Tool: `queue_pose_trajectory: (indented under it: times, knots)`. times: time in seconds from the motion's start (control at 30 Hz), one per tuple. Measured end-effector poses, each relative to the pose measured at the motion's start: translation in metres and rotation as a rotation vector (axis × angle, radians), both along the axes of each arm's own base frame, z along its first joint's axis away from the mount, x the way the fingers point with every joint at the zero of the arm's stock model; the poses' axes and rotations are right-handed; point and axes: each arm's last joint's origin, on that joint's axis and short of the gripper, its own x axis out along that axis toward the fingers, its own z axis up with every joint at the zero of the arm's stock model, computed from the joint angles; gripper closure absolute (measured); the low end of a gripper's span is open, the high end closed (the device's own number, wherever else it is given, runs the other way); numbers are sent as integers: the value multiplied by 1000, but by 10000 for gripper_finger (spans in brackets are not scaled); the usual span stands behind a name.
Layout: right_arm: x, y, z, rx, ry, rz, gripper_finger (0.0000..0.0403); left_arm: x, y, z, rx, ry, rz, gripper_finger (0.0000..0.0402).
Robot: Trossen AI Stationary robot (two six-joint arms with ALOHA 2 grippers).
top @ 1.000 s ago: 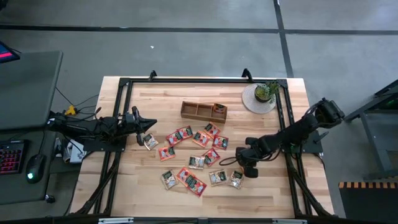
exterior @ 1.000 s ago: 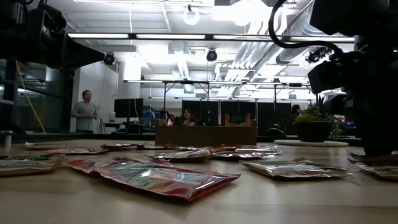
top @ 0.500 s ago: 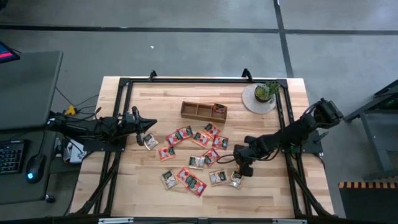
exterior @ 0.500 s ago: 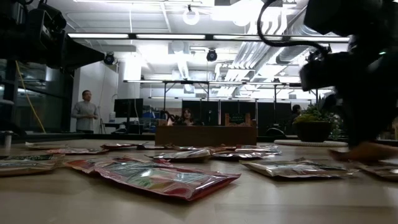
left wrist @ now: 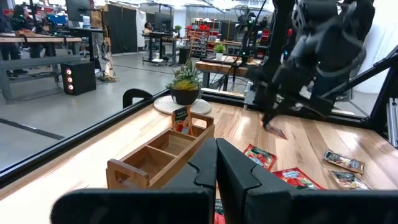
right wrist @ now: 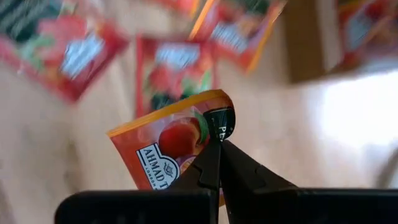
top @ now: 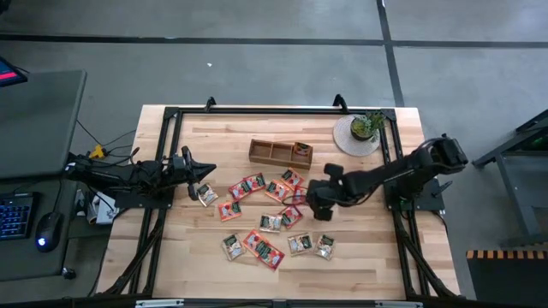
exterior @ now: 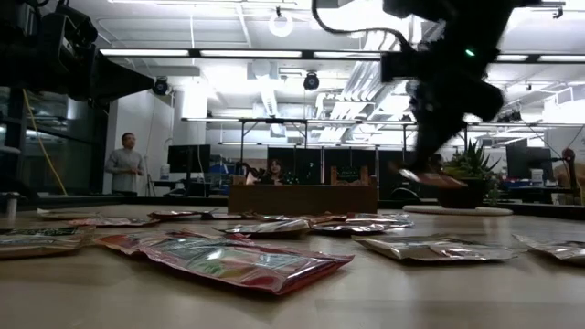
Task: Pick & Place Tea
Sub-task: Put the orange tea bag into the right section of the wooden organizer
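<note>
Several red-orange and pale tea sachets (top: 271, 222) lie flat on the table, near the wooden tray (top: 281, 152). The tray's right compartment holds one sachet (top: 301, 150). My right gripper (top: 318, 205) hangs over the right part of the scatter, raised off the table in the low view (exterior: 430, 164), shut on a red-orange sachet (right wrist: 165, 152). My left gripper (top: 210, 170) waits at the table's left side, shut (left wrist: 216, 168) and touching nothing. My right gripper pinches the red-orange sachet between its two fingers (right wrist: 208, 165) at one edge near a corner (right wrist: 217, 124), coming from above and pointing down. The sachet (exterior: 430, 176) is lifted clear of the table and sticks out sideways from the fingertips, tilted.
A small potted plant (top: 366, 127) stands on a round pale mat at the far right corner. Black frame rails (top: 163, 162) run along the table's left, far and right sides. Bare wood lies near the front edge. A person (exterior: 123, 164) stands in the room beyond.
My right gripper has risen from the table at the near right of the scatter and moved toward the far left, toward the tray. It has carried a red-orange sachet up with it, so the sachet now hangs clear of the table.
</note>
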Motion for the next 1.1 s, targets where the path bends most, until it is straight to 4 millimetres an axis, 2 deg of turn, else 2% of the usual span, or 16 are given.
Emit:
queue_pose_trajectory:
  times: [0.23,0.4,0.5,0.7,0.9,1.1]
  knots:
    - [23,-37,39,-216,-85,-72,403,0,0,0,0,0,0,401]
    - [33,-72,48,-319,-144,-140,403,0,0,0,0,0,0,401]
    - [38,-91,45,-341,-145,-163,403,0,0,0,0,0,0,401]
    - [53,-118,26,-351,-120,-140,403,0,0,0,0,0,1,401]
    - [60,-127,1,-341,-39,-135,403,0,0,0,0,0,-2,401]
    - [62,-128,-8,-336,-18,-138,403,0,0,0,0,0,-2,401]
